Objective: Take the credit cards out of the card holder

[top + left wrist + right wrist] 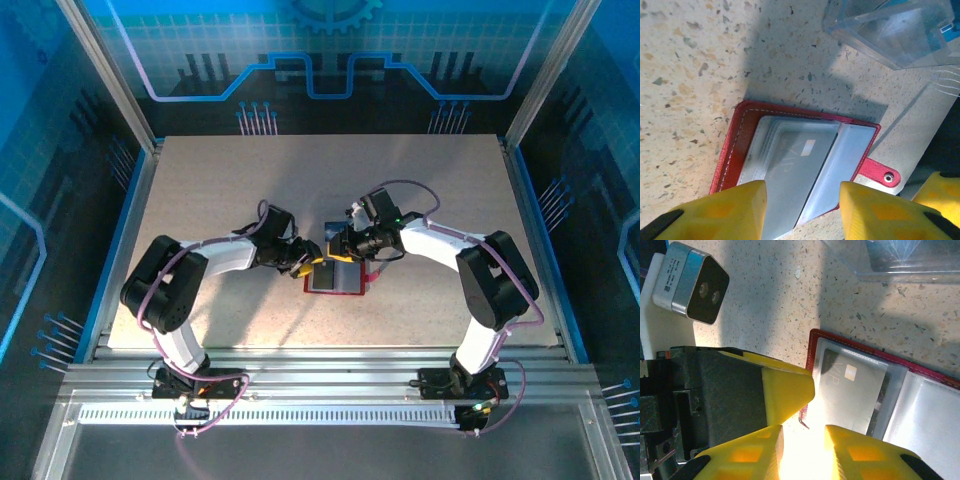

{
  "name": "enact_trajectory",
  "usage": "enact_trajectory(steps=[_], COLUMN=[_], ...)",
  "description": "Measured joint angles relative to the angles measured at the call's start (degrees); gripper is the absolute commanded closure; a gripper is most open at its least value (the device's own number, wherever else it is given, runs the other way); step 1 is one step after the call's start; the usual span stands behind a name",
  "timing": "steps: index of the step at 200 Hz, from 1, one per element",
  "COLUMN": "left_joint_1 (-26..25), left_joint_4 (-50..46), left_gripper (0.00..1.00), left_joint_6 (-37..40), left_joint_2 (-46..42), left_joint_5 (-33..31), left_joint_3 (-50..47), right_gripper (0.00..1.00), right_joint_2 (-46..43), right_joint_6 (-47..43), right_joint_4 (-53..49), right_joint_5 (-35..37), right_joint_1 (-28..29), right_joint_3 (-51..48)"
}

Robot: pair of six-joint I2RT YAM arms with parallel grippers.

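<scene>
Now the red card holder [732,150] lies open on the bench [220,190], your left gripper [801,200] straddling its pocketed card [790,165], jaws apart, ready to pinch, while your right gripper [802,440] hovers near its edge, part open.

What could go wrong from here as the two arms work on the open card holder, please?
1. The card appears to lie inside a translucent pocket. The left gripper, straddling the holder edge, might pinch the pocket too and lift the whole holder.
2. The right gripper sits close beside a left fingertip over the holder, so the two may collide.
</scene>
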Motion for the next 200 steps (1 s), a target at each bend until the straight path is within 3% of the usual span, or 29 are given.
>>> enact_trajectory(steps=[93,200], left_joint_1=[0.0,0.0], left_joint_4=[1.7,1.7], left_gripper=[0.74,0.84], left_joint_6=[0.0,0.0], left_joint_2=[-0.2,-0.2], left_joint_5=[0.5,1.4], left_joint_3=[-0.3,-0.3], right_gripper=[0.71,0.71], right_joint_2=[0.1,1.6], right_joint_6=[1.0,2.1], right_joint_4=[2.4,4.3], right_joint_5=[0.0,0.0], right_joint_1=[0.1,0.3], right_joint_3=[-2.8,-3.9])
